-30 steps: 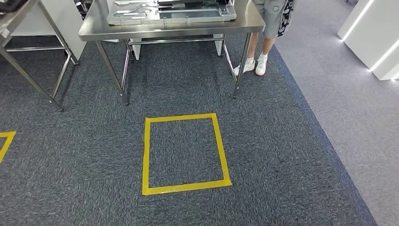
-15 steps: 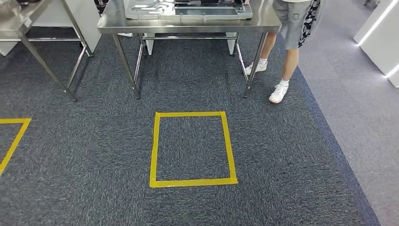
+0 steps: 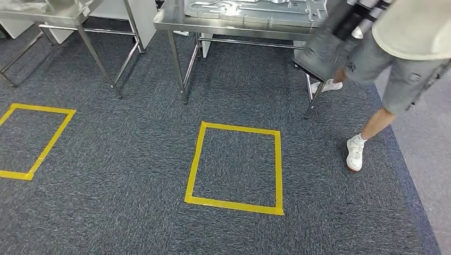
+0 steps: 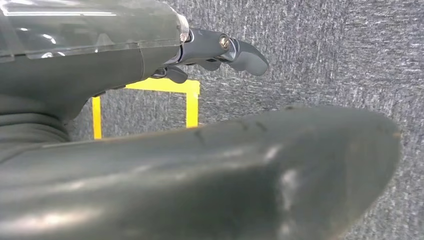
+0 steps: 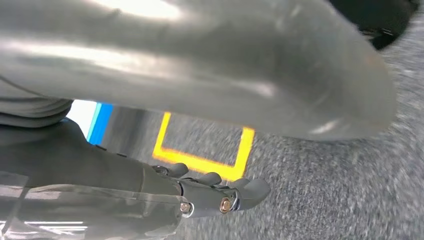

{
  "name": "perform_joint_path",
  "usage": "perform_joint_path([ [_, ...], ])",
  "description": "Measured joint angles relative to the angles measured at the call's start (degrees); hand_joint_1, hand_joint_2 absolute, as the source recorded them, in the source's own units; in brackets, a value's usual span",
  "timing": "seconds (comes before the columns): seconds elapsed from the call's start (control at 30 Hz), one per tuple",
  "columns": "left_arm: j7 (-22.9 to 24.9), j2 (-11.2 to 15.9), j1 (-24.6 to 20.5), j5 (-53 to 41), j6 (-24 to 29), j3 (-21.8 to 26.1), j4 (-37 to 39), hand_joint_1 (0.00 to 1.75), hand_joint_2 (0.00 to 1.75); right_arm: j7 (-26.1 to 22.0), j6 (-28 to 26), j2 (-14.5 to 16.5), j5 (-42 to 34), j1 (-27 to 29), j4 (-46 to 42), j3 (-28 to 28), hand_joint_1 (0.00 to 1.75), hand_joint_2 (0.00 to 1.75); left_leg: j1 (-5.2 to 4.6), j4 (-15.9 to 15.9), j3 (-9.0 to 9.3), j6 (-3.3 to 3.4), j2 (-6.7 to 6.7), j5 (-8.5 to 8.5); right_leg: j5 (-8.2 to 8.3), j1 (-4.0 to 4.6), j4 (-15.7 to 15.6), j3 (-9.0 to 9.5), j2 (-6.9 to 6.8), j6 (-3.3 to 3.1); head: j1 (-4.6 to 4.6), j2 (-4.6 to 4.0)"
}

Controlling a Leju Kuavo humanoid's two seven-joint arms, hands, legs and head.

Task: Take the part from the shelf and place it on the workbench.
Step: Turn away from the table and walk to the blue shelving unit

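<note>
Both the left robot hand [image 4: 220,50] and right robot hand [image 5: 210,192] hang empty, fingers apart, above carpet [image 3: 133,159] before the table [image 3: 175,21].

Dark blue-grey carpet [image 3: 133,159] covers the floor, marked with a yellow tape square [image 3: 235,166] at the middle and part of a second tape square [image 3: 33,139] toward the left edge. Two steel tables stand at the far side, a larger table [image 3: 234,25] and a left table [image 3: 64,13]. A paler grey strip of floor [image 3: 428,175] runs down the right edge.

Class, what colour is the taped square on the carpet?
Yellow: the taped square shows best in the head view.
</note>
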Motion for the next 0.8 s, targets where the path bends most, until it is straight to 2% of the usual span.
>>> perform_joint_path([
  [0.07, 0.02, 0.0, 0.13, 0.02, -0.02, 0.0, 0.0, 0.0, 0.0, 0.5, -0.34, -0.1, 1.86, -0.1, 0.0, 1.51, 0.0, 0.0, -0.18, -0.19, -0.21, 0.69, -0.78, 0.04, -0.09, 0.03, 0.11, 0.08, -0.79, 0.53, 0.01, 0.0],
  [0.1, 0.03, -0.01, 0.22, 0.04, -0.02, 0.0, 0.0, 0.0, 0.0, 0.64, -0.48, -0.19, 2.45, -0.13, 0.0, 2.21, 0.0, 0.0, -0.12, -0.28, -0.26, 1.0, -1.24, 0.2, -0.4, -0.12, 0.36, 0.08, -0.53, 0.88, 0.01, 0.0],
  [0.13, 0.07, -0.01, 0.25, 0.07, -0.02, 0.01, 0.0, 0.0, 0.0, 0.73, -0.55, -0.3, 2.9, -0.11, 0.0, 2.83, 0.0, 0.0, -0.04, -0.38, -0.28, 1.35, -1.74, 0.4, -1.28, -0.28, 1.32, -0.23, 0.47, 1.23, 0.01, 0.0],
  [0.2, 0.16, 0.02, 0.12, 0.36, -0.02, 0.02, 0.0, 0.0, 0.0, 0.85, -0.63, -0.5, 3.83, 0.12, 0.0, 3.97, 0.0, 0.0, 0.17, -0.49, -0.46, 1.89, -2.77, 0.8, -4.86, -0.53, 6.66, -2.5, 3.45, 1.77, 0.01, 0.0],
  [0.23, 0.2, 0.04, 0.03, 0.58, -0.02, 0.04, 0.0, 0.0, 0.0, 0.88, -0.68, -0.53, 4.27, 0.26, 0.0, 4.52, 0.0, 0.0, 0.16, -0.47, -0.65, 2.05, -3.35, 0.93, -6.95, -0.54, 10.66, -4.32, 4.48, 1.86, 0.01, 0.0],
  [0.27, 0.22, 0.07, -0.02, 0.85, -0.02, 0.08, 0.0, 0.0, 0.0, 0.83, -0.77, -0.54, 4.62, 0.37, 0.0, 5.02, 0.0, 0.0, 0.13, -0.44, -0.8, 2.12, -4.0, 1.02, -8.4, -0.56, 14.32, -6.02, 4.92, 1.88, 0.01, 0.0],
  [0.3, 0.23, 0.09, 0.01, 1.05, -0.02, 0.15, 0.0, 0.0, 0.0, 0.68, -0.91, -0.54, 4.89, 0.45, 0.0, 5.46, 0.0, 0.0, 0.09, -0.41, -0.9, 2.12, -4.7, 1.1, -8.85, -0.55, 16.54, -7.05, 5.1, 1.84, 0.01, 0.0],
  [0.33, 0.23, 0.12, 0.11, 1.28, -0.01, 0.23, 0.0, 0.0, 0.0, 0.43, -1.13, -0.54, 5.12, 0.49, 0.0, 5.83, 0.0, 0.0, 0.07, -0.36, -0.95, 2.07, -5.44, 1.16, -8.2, -0.54, 16.74, -7.16, 5.24, 1.72, 0.01, 0.0],
  [0.37, 0.23, 0.14, 0.21, 1.51, 0.04, 0.32, 0.0, 0.0, 0.0, 0.05, -1.38, -0.54, 5.31, 0.51, 0.0, 6.18, 0.0, 0.0, 0.06, -0.31, -0.95, 2.01, -6.2, 1.2, -6.51, -0.53, 14.66, -6.18, 5.47, 1.53, 0.01, 0.0],
  [0.4, 0.21, 0.16, 0.29, 1.69, 0.09, 0.38, 0.0, 0.0, 0.0, -0.34, -1.6, -0.54, 5.45, 0.51, 0.0, 6.49, 0.0, 0.0, 0.06, -0.26, -0.93, 1.91, -6.96, 1.26, -4.33, -0.52, 11.01, -4.45, 6.09, 1.26, 0.01, 0.0],
  [0.47, 0.1, 0.15, 0.29, 1.97, 0.19, 0.44, 0.0, 0.0, 0.0, -1.01, -1.87, -0.53, 5.59, 0.51, 0.0, 7.16, 0.0, 0.0, 0.06, -0.1, -1.13, 1.52, -8.37, 1.39, -1.19, -0.52, 3.58, -1.13, 8.99, 0.63, 0.02, 0.0],
  [0.53, -0.09, 0.13, 0.25, 2.07, 0.28, 0.5, 0.0, 0.0, 0.0, -1.32, -1.82, -0.52, 5.62, 0.44, 0.01, 7.68, 0.0, 0.0, 0.2, -0.01, -1.61, 0.8, -9.63, 1.63, -0.6, -0.39, 0.67, -0.04, 10.66, 0.28, 0.02, 0.0],
  [0.6, -0.27, 0.19, 0.43, 2.15, 0.44, 0.65, -0.01, 0.0, 0.0, -1.37, -1.54, -0.44, 5.6, 0.25, 0.03, 8.0, 0.0, 0.0, 0.33, -0.16, -1.95, 0.02, -10.66, 1.9, -0.42, -0.39, 0.34, 0.05, 9.49, -0.11, 0.01, 0.0],
  [0.63, -0.39, 0.25, 0.56, 2.19, 0.62, 0.72, -0.01, 0.0, 0.0, -1.29, -1.37, -0.38, 5.58, 0.2, 0.04, 8.1, 0.0, 0.0, 0.29, 0.15, -2.17, -0.28, -10.13, 1.64, -0.25, -0.5, 0.07, 0.15, 8.75, -0.48, 0.01, 0.0],
  [0.67, -0.53, 0.31, 0.61, 2.19, 0.97, 0.77, -0.02, 0.0, 0.0, -1.14, -1.19, -0.32, 5.51, 0.22, 0.05, 8.2, 0.0, 0.0, 0.2, 1.46, -2.81, -0.49, -8.92, 0.67, -0.07, -0.62, -0.23, 0.23, 7.92, -0.9, 0.01, 0.0],
  [0.73, -0.93, 0.36, 0.46, 2.08, 1.93, 0.79, -0.02, 0.0, 0.0, -0.68, -0.74, -0.27, 5.33, 0.41, 0.07, 8.34, 0.0, 0.0, 0.19, 7.92, -5.68, -0.85, -5.64, -3.24, 0.09, -0.56, -0.55, 0.21, 6.06, -1.49, -0.01, 0.0],
  [0.77, -1.11, 0.36, 0.34, 2.02, 2.33, 0.8, -0.02, 0.0, 0.0, -0.47, -0.56, -0.27, 5.25, 0.49, 0.07, 8.39, 0.0, 0.0, 0.25, 12.06, -7.5, -1.04, -4.72, -5.31, 0.08, -0.42, -0.52, 0.11, 5.16, -1.62, -0.01, 0.0],
  [0.8, -1.26, 0.36, 0.31, 1.99, 2.58, 0.8, -0.02, 0.0, 0.0, -0.33, -0.46, -0.27, 5.21, 0.55, 0.07, 8.42, 0.0, 0.0, 0.3, 15.37, -8.85, -1.24, -4.25, -6.62, 0.07, -0.3, -0.47, 0.02, 4.25, -1.64, -0.01, 0.0],
])
